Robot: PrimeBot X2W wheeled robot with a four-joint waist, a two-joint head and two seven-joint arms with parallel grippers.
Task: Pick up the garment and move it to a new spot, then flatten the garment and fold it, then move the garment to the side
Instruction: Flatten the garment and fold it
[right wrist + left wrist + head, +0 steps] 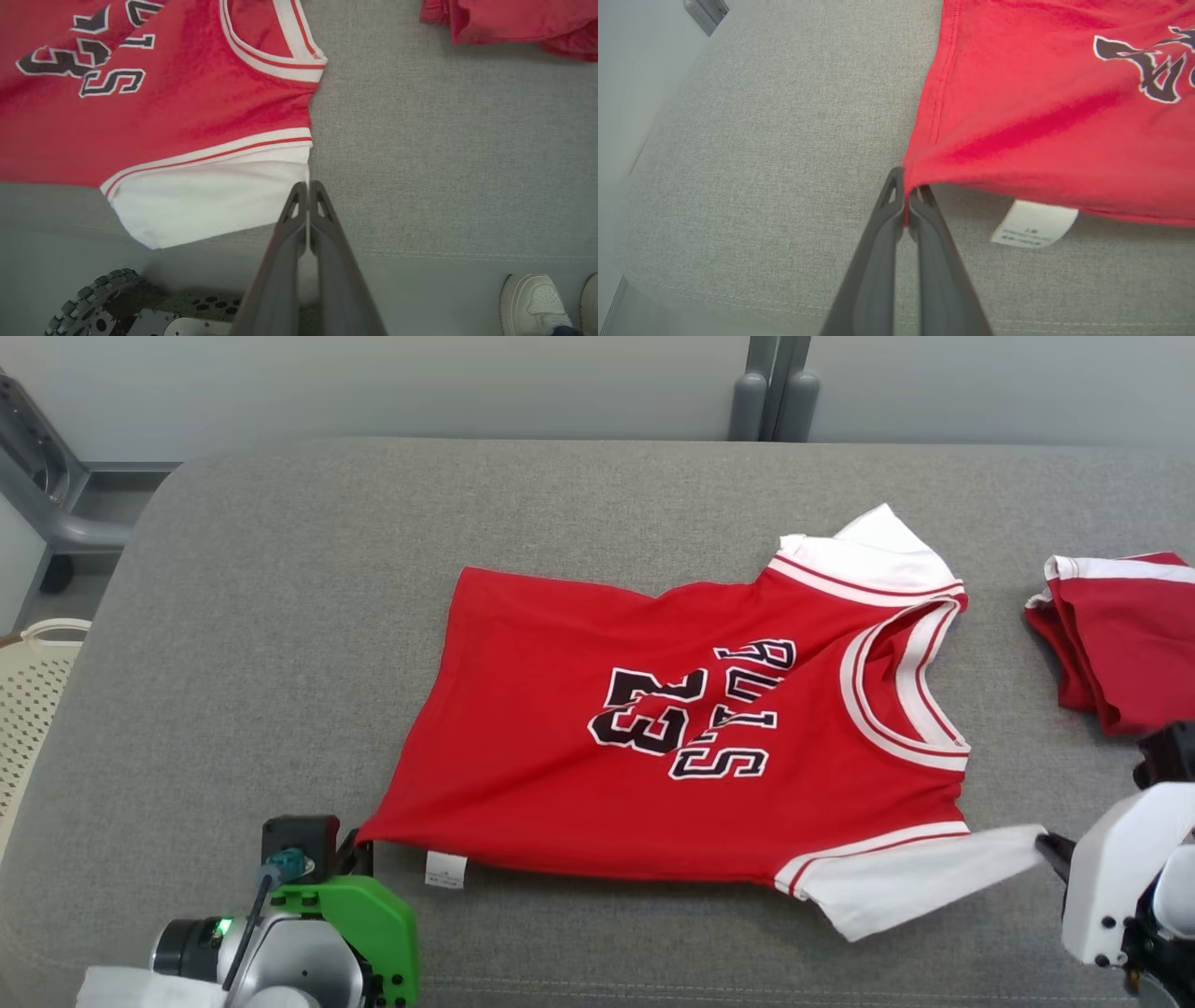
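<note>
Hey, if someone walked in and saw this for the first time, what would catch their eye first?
A red jersey numbered 23, spread across the grey cushion. The left gripper pinches its hem corner and the right gripper its white sleeve; another red garment lies at the right edge.

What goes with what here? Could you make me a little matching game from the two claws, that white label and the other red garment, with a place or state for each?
Things:
1. left gripper
2. right gripper
3. care label
4. second red garment

Places or states:
A. shut on the edge of the jersey at its white sleeve
B. lies apart from the jersey on the grey cushion, past the collar
C. shut on the jersey's red hem corner
D. pokes out from under the jersey's near hem

Pairs: 1-C, 2-A, 3-D, 4-B.
</note>
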